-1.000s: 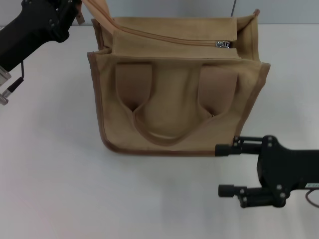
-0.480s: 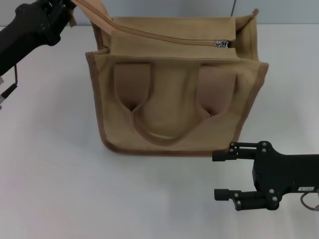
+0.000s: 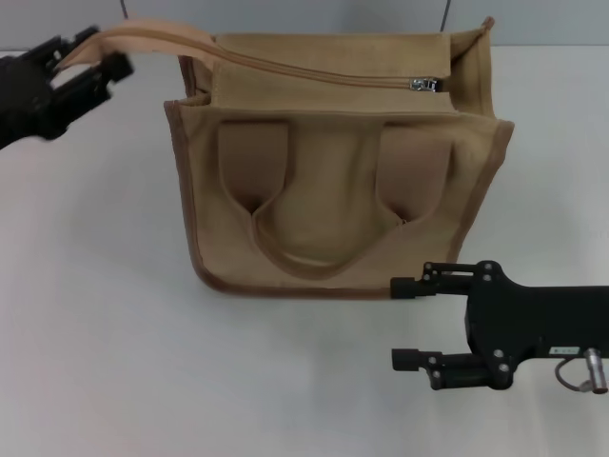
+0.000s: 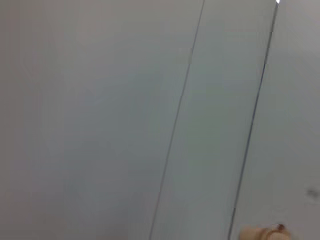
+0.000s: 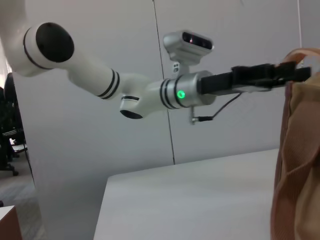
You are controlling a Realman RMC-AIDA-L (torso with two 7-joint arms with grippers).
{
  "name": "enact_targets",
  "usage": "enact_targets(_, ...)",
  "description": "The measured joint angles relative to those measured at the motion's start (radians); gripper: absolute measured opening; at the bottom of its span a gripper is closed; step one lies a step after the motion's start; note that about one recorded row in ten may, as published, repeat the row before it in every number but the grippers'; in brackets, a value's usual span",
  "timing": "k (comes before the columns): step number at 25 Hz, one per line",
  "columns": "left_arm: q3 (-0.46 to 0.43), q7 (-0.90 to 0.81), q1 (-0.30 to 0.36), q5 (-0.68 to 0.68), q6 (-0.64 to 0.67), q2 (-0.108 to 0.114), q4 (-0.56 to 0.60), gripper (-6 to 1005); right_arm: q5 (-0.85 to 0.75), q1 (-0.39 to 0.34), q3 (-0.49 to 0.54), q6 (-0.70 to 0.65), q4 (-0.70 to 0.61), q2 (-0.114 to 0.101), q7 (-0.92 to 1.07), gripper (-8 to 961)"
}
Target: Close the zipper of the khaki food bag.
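Observation:
The khaki food bag (image 3: 333,181) stands upright at the table's middle, its handles lying flat against the front. The zipper (image 3: 324,74) runs along the top, with the silver pull tab (image 3: 425,84) at its right end. A tan fabric strip (image 3: 157,33) reaches left from the zipper's left end. My left gripper (image 3: 90,59) is opening at that strip at the back left, with it stretched out level. The right wrist view shows this gripper (image 5: 292,71) and the bag's side (image 5: 300,165). My right gripper (image 3: 404,324) is open and empty, in front of the bag's lower right corner.
The white table (image 3: 105,333) extends to the left of and in front of the bag. A grey panelled wall (image 4: 125,110) stands behind the table. My left arm (image 5: 150,92) reaches across above the table's far side.
My left gripper has moved left and down, pulling the tan strip from upright to level. My right gripper has shifted a little to the left in front of the bag.

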Motion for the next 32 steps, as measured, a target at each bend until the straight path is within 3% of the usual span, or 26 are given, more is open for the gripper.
enact_targets(4,0.100,-0.066,0.091,0.009,0.111,0.056,0.115,582,0.000,0.017,0.000,0.019,0.021,0.000,-0.001,721)
enact_targets(6,0.113,-0.071,0.101,0.019,0.129,0.064,0.127,666,0.000,0.019,0.003,0.025,0.024,0.001,-0.001,721)
enact_targets(9,0.116,-0.076,0.114,0.087,0.186,0.082,0.136,713,0.004,0.021,0.006,0.032,0.028,0.002,-0.001,721)
enact_targets(11,0.117,-0.060,0.115,0.123,0.241,0.080,0.134,745,0.012,0.021,0.007,0.033,0.040,0.003,-0.007,721)
enact_targets(13,0.124,-0.005,0.109,0.181,0.315,0.045,0.130,746,0.016,0.021,0.007,0.031,0.053,0.003,-0.016,721)
enact_targets(15,0.126,0.007,0.107,0.193,0.319,0.035,0.129,746,0.016,0.021,0.007,0.030,0.056,0.003,-0.017,721)
enact_targets(17,0.137,0.051,0.104,0.234,0.321,0.001,0.128,747,0.016,0.021,0.005,0.030,0.065,0.003,-0.024,721)
enact_targets(18,0.158,0.100,0.103,0.263,0.311,-0.029,0.122,747,0.016,0.019,0.004,0.030,0.076,0.003,-0.037,721)
enact_targets(20,0.158,0.100,0.103,0.263,0.311,-0.029,0.122,747,0.017,0.018,0.004,0.032,0.082,0.003,-0.045,721)
enact_targets(21,0.174,0.153,0.098,0.295,0.291,-0.056,0.103,748,0.017,0.018,0.003,0.035,0.088,0.003,-0.051,721)
enact_targets(22,0.178,0.177,0.093,0.311,0.279,-0.065,0.091,748,0.017,0.017,0.004,0.041,0.097,0.003,-0.060,721)
enact_targets(26,0.195,0.206,0.070,0.345,0.250,-0.080,0.061,748,0.017,0.017,0.007,0.055,0.126,0.004,-0.089,721)
enact_targets(32,0.199,0.231,0.058,0.352,0.244,-0.081,0.041,748,0.017,0.019,0.007,0.065,0.135,0.003,-0.091,721)
